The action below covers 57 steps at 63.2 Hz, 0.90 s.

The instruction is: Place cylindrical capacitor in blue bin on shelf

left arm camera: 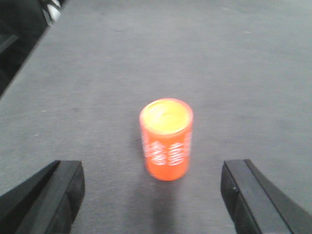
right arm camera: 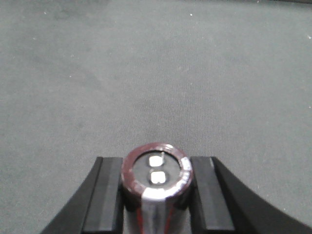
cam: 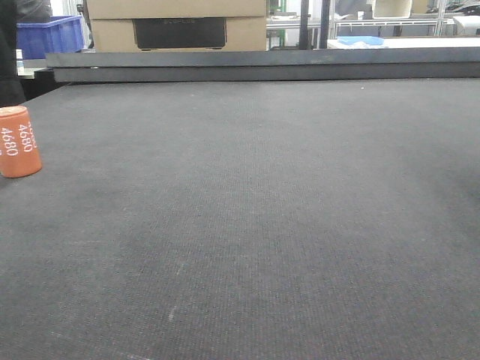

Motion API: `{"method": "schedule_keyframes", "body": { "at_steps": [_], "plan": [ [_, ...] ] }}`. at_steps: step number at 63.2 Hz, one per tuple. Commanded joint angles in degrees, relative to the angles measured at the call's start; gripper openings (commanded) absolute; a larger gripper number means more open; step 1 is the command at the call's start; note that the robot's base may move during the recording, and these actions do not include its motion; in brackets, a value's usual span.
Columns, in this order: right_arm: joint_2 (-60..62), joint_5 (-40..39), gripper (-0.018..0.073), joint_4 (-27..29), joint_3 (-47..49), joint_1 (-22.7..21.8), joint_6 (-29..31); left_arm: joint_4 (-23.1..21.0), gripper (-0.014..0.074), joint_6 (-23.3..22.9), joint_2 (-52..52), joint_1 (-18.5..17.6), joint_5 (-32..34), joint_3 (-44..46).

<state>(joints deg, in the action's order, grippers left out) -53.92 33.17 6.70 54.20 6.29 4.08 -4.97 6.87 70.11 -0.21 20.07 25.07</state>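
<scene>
The right gripper (right arm camera: pixel 156 168) is closed on a glossy dark maroon cylinder (right arm camera: pixel 157 176). Both black pads press its sides. Its dark top face shows two small pale terminals, and no writing on it can be read. Under it lies only the dark grey woven mat (cam: pixel 262 225).

The left gripper (left arm camera: pixel 152 187) is spread wide and holds nothing. Its two black fingers (left arm camera: pixel 58 195) sit at the lower corners of the left wrist view. The small orange can-shaped cylindrical capacitor (left arm camera: pixel 165 139) stands upright on the mat, centred on the gap and touching neither finger. Its white lettering is blurred there. In the front view "4680" reads twice, lengthwise down its side, and the can stands at the mat's far left.

Beyond the mat runs a dark raised rail (cam: pixel 262 66). Behind it are a tan cardboard box (cam: pixel 176 9) with a black panel and, at upper left, a blue plastic crate (cam: pixel 49 34).
</scene>
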Motion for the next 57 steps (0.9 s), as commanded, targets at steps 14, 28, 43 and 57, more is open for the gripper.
{"method": "schedule_keyframes", "body": {
  "at_steps": [14, 28, 43, 57],
  "plan": [
    [0.3, -2.0, -0.016, -0.6, 0.6, 0.1, 0.3, 3.2, 0.0506, -0.1, 14.4, -1.8, 22.2, -2.0],
    [0.3, -1.9, -0.016, -0.6, 0.6, 0.1, 0.3, 3.2, 0.061, -4.5, 20.0, -4.1, 27.4, -0.7],
    [0.3, -1.9, -0.016, -0.6, 0.6, 0.1, 0.3, 3.0, 0.061, -5.9, 26.1, -4.1, 29.4, 2.4],
    [0.3, -1.9, -0.016, -0.6, 0.6, 0.1, 0.3, -1.2, 0.061, -5.9, 29.9, -4.1, 29.4, 6.7]
  ]
}}
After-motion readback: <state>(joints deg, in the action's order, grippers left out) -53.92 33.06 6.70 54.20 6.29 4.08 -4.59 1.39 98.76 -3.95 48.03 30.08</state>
